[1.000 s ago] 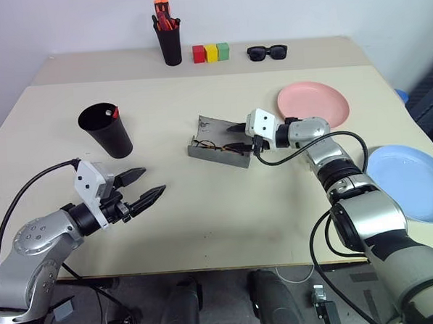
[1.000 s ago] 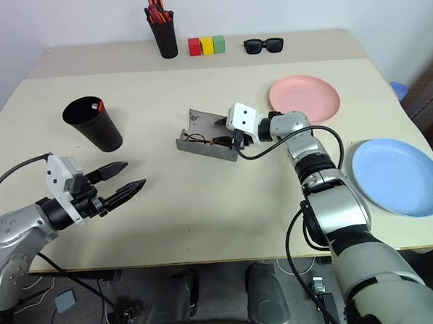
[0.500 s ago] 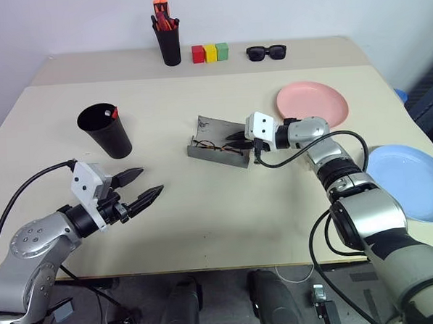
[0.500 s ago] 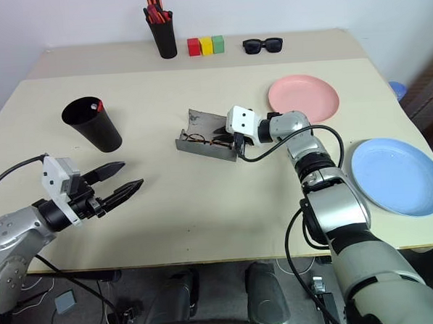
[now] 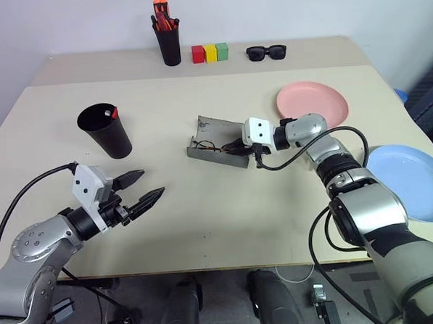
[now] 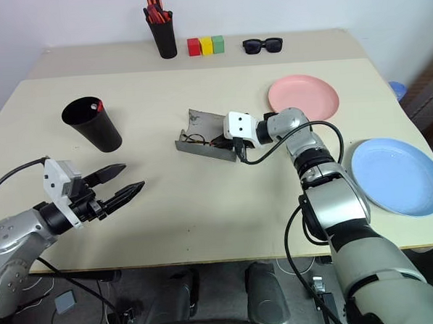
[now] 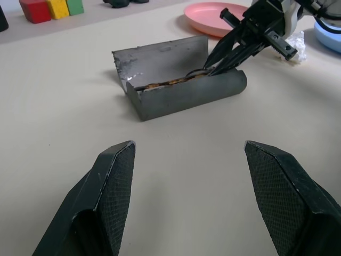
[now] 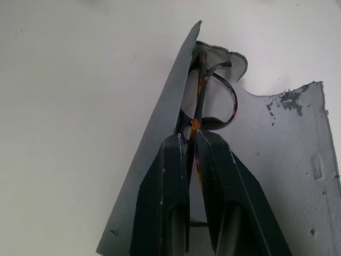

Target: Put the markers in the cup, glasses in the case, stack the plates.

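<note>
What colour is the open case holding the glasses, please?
Grey; the case shows best in the left wrist view.

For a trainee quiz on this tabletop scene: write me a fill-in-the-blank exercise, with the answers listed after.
1. The right gripper is shut on the frame of the ____, which lie in the open grey case.
2. The marker stands inside the black ____.
3. The pink plate and the blue plate lie apart, not yet ____.
4. The left gripper hangs over the table with its fingers ____.

Missing words: glasses; cup; stacked; open
</note>
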